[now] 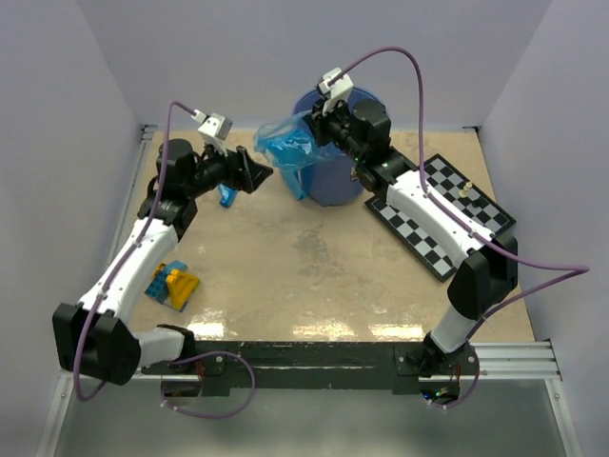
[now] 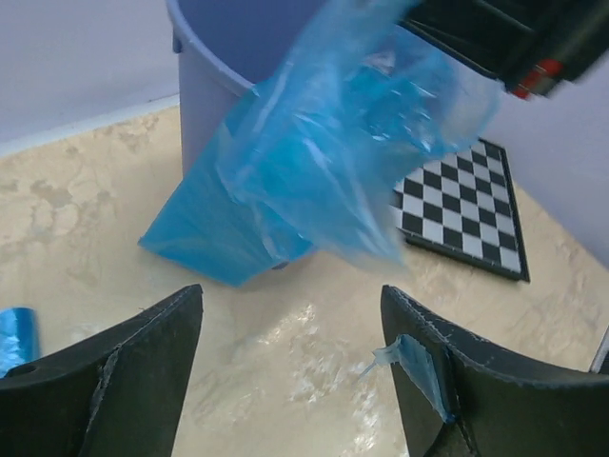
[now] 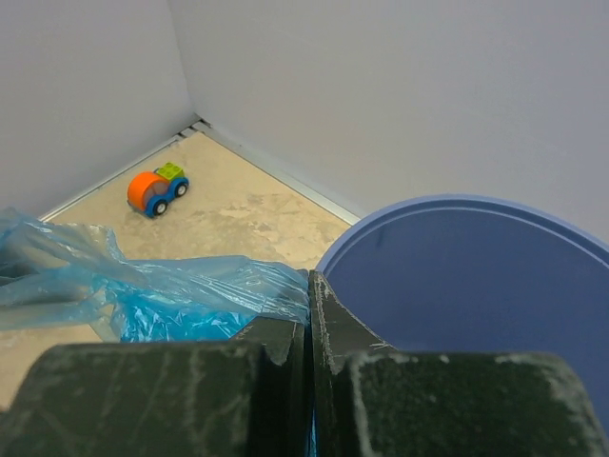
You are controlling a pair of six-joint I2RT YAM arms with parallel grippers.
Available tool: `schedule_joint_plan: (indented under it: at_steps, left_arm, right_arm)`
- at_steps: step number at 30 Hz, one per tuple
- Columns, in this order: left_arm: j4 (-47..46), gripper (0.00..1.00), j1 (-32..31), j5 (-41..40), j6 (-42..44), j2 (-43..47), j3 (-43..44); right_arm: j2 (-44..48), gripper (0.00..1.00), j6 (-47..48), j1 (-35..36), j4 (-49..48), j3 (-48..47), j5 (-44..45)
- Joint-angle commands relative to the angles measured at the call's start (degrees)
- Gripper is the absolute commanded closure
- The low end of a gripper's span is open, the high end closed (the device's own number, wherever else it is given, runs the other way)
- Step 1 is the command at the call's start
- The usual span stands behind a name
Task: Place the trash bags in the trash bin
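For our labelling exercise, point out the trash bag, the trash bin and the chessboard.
trash bag (image 2: 352, 143): left wrist view, middle of the crinkled blue film.
trash bin (image 3: 457, 286): right wrist view, inner wall below the rim.
chessboard (image 2: 466, 209): left wrist view, checkered top surface.

The trash bag (image 2: 333, 152) was seen as thin, translucent plastic film, crinkled and shiny. The trash bin (image 3: 476, 286) was made of smooth, dull plastic. The desk (image 1: 314, 276) was surfaced in a mottled, faintly glossy finish. The fingers (image 3: 143, 400) of the right hand (image 3: 309, 286) were finished matt black and scuffed.
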State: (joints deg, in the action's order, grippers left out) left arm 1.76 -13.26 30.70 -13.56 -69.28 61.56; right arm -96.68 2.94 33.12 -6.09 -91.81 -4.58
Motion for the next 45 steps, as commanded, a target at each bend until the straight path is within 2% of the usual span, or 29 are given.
schedule_joint_plan:
  at_steps: [1, 3, 4, 9, 11, 13, 21, 25, 31, 36, 41, 45]
  left_arm:
    - [-11.9, 0.2, 0.2, -2.6, -13.3, -5.9, 3.4]
    - [-15.2, 0.26, 0.2, -0.3, -14.9, -8.5, 4.2]
    - [-16.4, 0.34, 0.2, 0.7, -15.2, -9.3, 4.4]
    - [-17.8, 0.58, 0.3, -0.6, -15.9, -11.6, 4.4]
    - [-19.0, 0.75, 0.4, 1.5, -15.9, -11.3, 3.8]
    - [-19.4, 0.99, 0.4, 2.7, -15.8, -10.4, 3.1]
    - [-13.4, 1.0, 4.5, 7.5, -13.3, -2.9, 0.2]
    - [-7.8, 1.0, 6.3, 12.2, -7.6, 3.0, -2.6]
    - [6.6, 1.0, 7.0, 13.4, 2.4, 11.2, -5.7]
    - [14.7, 1.0, 7.9, 13.7, 6.8, 17.1, -7.2]
    - [19.7, 1.0, 7.9, 13.4, 10.9, 19.4, -5.4]
    - [27.1, 1.0, 8.0, 11.6, 18.6, 17.7, 0.0]
  right_arm:
    - [1.7, 1.0, -2.6, 1.0, -3.1, -2.4, 1.2]
    - [1.9, 1.0, -2.6, 1.1, -3.2, -2.1, 1.6]
    - [1.9, 1.0, -2.5, 1.1, -3.2, -2.0, 1.7]
    - [2.2, 1.0, -4.2, 1.1, -3.6, -1.3, 2.2]
    - [2.1, 1.0, -4.3, 1.1, -3.8, -1.0, 2.9]
    - [1.9, 1.0, -4.8, 1.1, -4.0, -0.7, 3.1]
    - [1.1, 1.0, -5.3, 1.1, -5.4, -0.2, 9.1]
    - [0.5, 1.0, -5.0, 0.9, -6.0, -0.2, 13.5]
    - [-0.2, 1.0, -4.9, 0.8, -6.3, 0.0, 15.6]
    - [-0.4, 1.0, -4.8, 0.7, -6.7, 0.1, 18.7]
    - [0.1, 1.0, -3.6, 0.8, -7.3, 1.1, 18.9]
    - [1.0, 1.0, -1.6, 0.8, -7.4, 1.6, 20.6]
